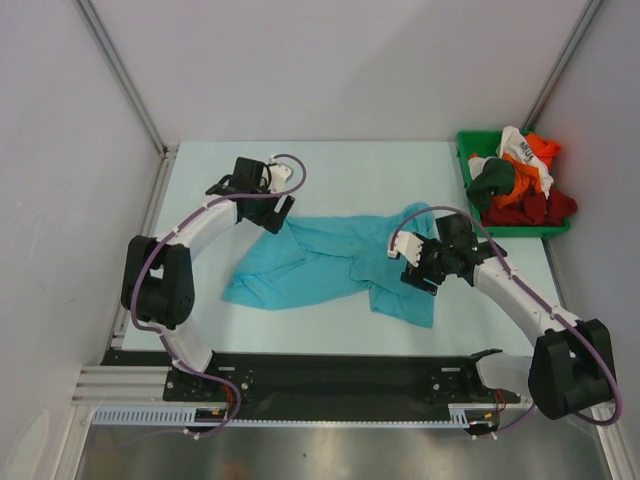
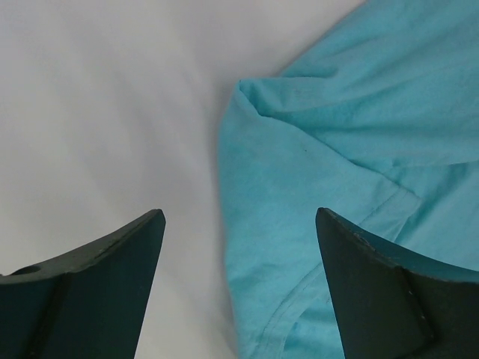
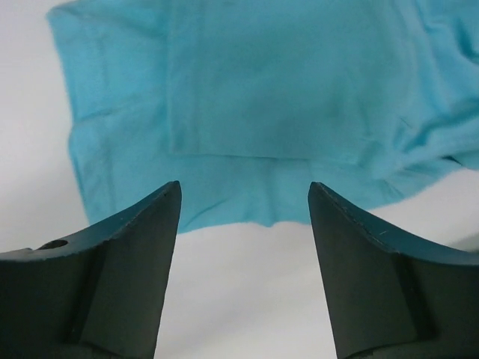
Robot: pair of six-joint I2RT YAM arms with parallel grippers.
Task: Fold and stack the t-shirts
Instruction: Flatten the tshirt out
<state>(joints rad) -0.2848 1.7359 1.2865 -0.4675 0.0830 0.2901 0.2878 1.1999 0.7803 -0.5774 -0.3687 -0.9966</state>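
A turquoise t-shirt (image 1: pixel 325 262) lies crumpled and partly spread in the middle of the table. My left gripper (image 1: pixel 277 212) hovers open over its upper left corner; in the left wrist view (image 2: pixel 236 217) the shirt's edge and a hemmed sleeve (image 2: pixel 299 247) lie between the open fingers. My right gripper (image 1: pixel 418 272) is open above the shirt's right part; in the right wrist view (image 3: pixel 245 191) the shirt's lower hem (image 3: pixel 247 134) lies just ahead of the fingers, over bare table. Orange, red, dark green and white shirts (image 1: pixel 520 182) are piled in the bin.
A green plastic bin (image 1: pixel 464 148) stands at the back right of the table. The pale table surface (image 1: pixel 200 180) is bounded by white walls and a metal frame rail on the left. The arm bases sit on a black rail at the near edge.
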